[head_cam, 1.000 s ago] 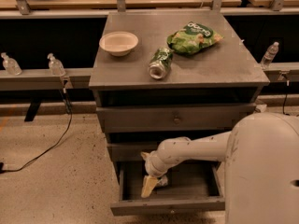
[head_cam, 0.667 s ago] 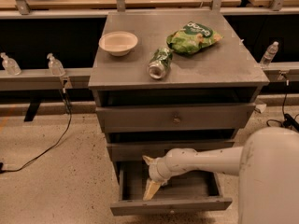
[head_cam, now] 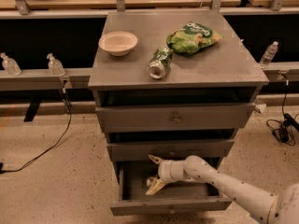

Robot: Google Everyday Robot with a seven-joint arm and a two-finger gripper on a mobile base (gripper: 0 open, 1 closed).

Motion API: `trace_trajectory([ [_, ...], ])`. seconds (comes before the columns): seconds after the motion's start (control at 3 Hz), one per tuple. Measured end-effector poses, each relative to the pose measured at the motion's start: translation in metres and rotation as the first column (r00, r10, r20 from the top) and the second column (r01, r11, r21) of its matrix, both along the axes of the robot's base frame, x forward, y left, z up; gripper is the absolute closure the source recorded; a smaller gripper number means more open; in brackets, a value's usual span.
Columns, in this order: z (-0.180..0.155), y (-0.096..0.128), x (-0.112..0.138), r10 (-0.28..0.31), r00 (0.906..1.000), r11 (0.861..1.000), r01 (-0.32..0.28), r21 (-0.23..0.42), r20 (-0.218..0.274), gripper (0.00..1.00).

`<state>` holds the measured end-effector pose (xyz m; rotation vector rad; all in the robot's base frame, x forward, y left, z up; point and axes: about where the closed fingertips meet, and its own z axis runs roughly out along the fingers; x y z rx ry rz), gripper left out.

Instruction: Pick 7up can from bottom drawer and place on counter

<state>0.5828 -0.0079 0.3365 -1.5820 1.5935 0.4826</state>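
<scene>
End effector point(head_cam: 150, 174) at 6 o'clock inside bottom drawer point(head_cam: 170, 204), jaws spread apart to straddle 7up can point(head_cam: 150, 181) for grasping.

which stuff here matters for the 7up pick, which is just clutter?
Job: 7up can, bottom drawer, counter, gripper open inside the drawer at the can.
Lying about: bowl, dark green can, chip bag on the counter; water bottle and two pump bottles behind.

1. Inside the open bottom drawer point(head_cam: 140, 206), the gripper point(head_cam: 149, 175), fingers spread, screens most of the 7up can point(head_cam: 151, 180); contact is unclear.
2. The drawer's rear lies in shadow beneath the middle drawer point(head_cam: 140, 149).
3. The robot's arm point(head_cam: 238, 190) runs off the lower right edge.
</scene>
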Motion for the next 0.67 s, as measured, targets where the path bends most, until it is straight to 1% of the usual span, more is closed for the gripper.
trace_trajectory([
  [0.33,-0.0338,-0.0034,0.0006,0.013,0.9997,0.999,-0.014,0.048,0.021,0.00],
  [0.67,-0.0358,-0.0028,0.0000,0.014,0.9997,0.999,-0.015,0.048,0.021,0.00],
])
